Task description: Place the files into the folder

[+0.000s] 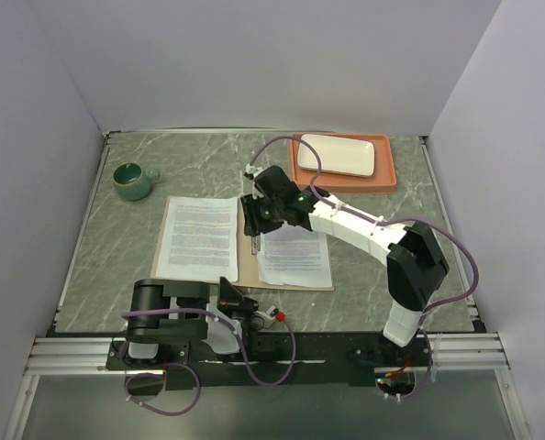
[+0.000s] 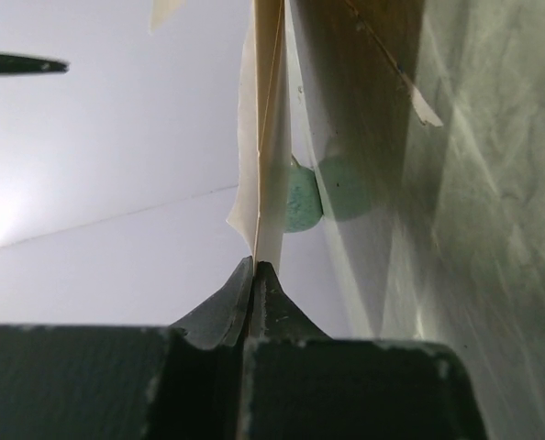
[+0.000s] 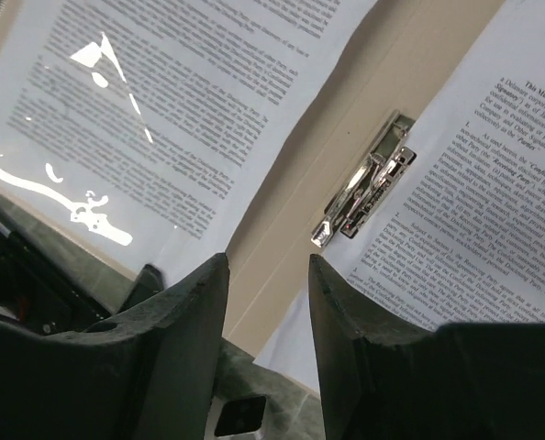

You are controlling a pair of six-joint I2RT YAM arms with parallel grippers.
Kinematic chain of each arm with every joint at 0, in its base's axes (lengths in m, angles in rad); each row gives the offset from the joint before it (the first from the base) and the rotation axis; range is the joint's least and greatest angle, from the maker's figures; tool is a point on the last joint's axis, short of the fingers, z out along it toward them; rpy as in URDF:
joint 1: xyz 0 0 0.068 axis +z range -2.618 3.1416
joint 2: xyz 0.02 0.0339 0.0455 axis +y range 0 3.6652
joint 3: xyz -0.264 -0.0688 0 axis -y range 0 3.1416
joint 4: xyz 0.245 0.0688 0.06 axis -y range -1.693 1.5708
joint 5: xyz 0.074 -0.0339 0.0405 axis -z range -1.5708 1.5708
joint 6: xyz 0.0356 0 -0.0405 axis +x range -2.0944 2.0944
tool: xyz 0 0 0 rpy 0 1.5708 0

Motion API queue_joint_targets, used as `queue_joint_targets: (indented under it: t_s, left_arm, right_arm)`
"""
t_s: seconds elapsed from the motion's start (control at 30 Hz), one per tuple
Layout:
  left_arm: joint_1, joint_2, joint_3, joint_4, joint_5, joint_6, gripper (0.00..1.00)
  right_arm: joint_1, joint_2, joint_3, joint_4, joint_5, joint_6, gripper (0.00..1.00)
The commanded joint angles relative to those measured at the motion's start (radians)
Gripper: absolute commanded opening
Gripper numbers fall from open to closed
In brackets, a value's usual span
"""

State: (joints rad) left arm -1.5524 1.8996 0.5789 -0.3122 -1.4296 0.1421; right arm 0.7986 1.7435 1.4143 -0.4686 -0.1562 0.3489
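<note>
Folder (image 1: pixel 247 264): open, near edge held up off surface (image 1: pixel 116 261), centre of your top view, tan crease strip bare between two sheets.
Glossy sheet (image 1: pixel 197 238): on the left half of the folder, print up.
Plain sheet (image 1: pixel 295 258): on the right half, print up.
Right claw (image 3: pixel 267 268): fingers apart, nothing between them, over the crease beside metal clip (image 3: pixel 364 191).
Left claw (image 2: pixel 254 275): you see it pinched tight on the folder's thin tan near edge.
Mug (image 1: pixel 131 181): upper left, apart from the folder.
</note>
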Motion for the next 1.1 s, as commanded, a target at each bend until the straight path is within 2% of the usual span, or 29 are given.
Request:
queue_joint_targets:
  t_s: [0.0,0.13,0.27,0.3,0.33,0.37,0.4,0.47,0.57,0.6,0.63,0.67,0.7,0.8,0.9,0.97,1.07]
  left_arm:
    - [0.003,0.128,-0.113,-0.538,0.325,0.429,0.01]
    - [-0.003,0.118,-0.123,-0.564,0.330,0.430,0.01]
    - [-0.006,0.073,-0.151,-0.597,0.317,0.470,0.01]
    - [-0.006,0.069,-0.162,-0.600,0.307,0.496,0.01]
    - [-0.006,0.066,-0.171,-0.608,0.304,0.502,0.01]
    - [-0.006,0.067,-0.180,-0.616,0.304,0.504,0.01]
    - [-0.006,0.076,-0.183,-0.646,0.307,0.487,0.01]
    - [-0.006,0.101,-0.195,-0.674,0.323,0.475,0.01]
    - [-0.006,0.150,-0.203,-0.718,0.336,0.453,0.01]
    - [-0.006,0.164,-0.197,-0.732,0.342,0.442,0.01]
    - [-0.006,0.177,-0.191,-0.757,0.347,0.438,0.01]
    - [-0.006,0.205,-0.182,-0.765,0.344,0.436,0.01]
    - [-0.006,0.216,-0.176,-0.772,0.345,0.444,0.01]
    - [-0.006,0.246,-0.128,-0.795,0.356,0.474,0.01]
    - [-0.006,0.274,-0.088,-0.843,0.374,0.478,0.01]
    - [-0.006,0.279,-0.077,-0.872,0.370,0.485,0.01]
    - [-0.006,0.286,-0.073,-0.935,0.397,0.475,0.01]
  right_arm:
    - [0.002,-0.012,-0.017,0.010,0.003,-0.007,0.48]
    - [0.019,-0.015,0.038,0.013,-0.034,-0.048,0.49]
    - [0.045,0.033,0.194,-0.030,-0.002,-0.120,0.52]
    - [0.048,0.056,0.240,-0.085,0.004,-0.131,0.54]
    - [0.047,0.089,0.303,-0.128,0.004,-0.143,0.55]
    - [0.047,0.161,0.462,-0.178,0.015,-0.154,0.56]
    - [0.048,0.197,0.544,-0.277,0.021,-0.160,0.56]
    - [0.048,0.290,0.756,-0.355,0.030,-0.163,0.57]
    - [0.047,0.387,0.987,-0.485,0.038,-0.148,0.79]
    - [0.048,0.395,1.009,-0.499,0.037,-0.140,0.82]
    - [0.048,0.389,1.008,-0.489,0.030,-0.125,0.83]
    - [0.048,0.360,0.964,-0.476,0.030,-0.117,0.98]
    - [0.047,0.343,0.936,-0.461,0.040,-0.113,0.99]
    - [0.053,0.266,0.849,-0.450,0.107,-0.088,0.99]
    - [0.071,0.141,0.662,-0.366,0.182,-0.082,0.96]
    - [0.073,0.081,0.554,-0.317,0.161,-0.082,0.95]
    - [0.080,0.086,0.552,-0.335,0.104,-0.116,0.95]
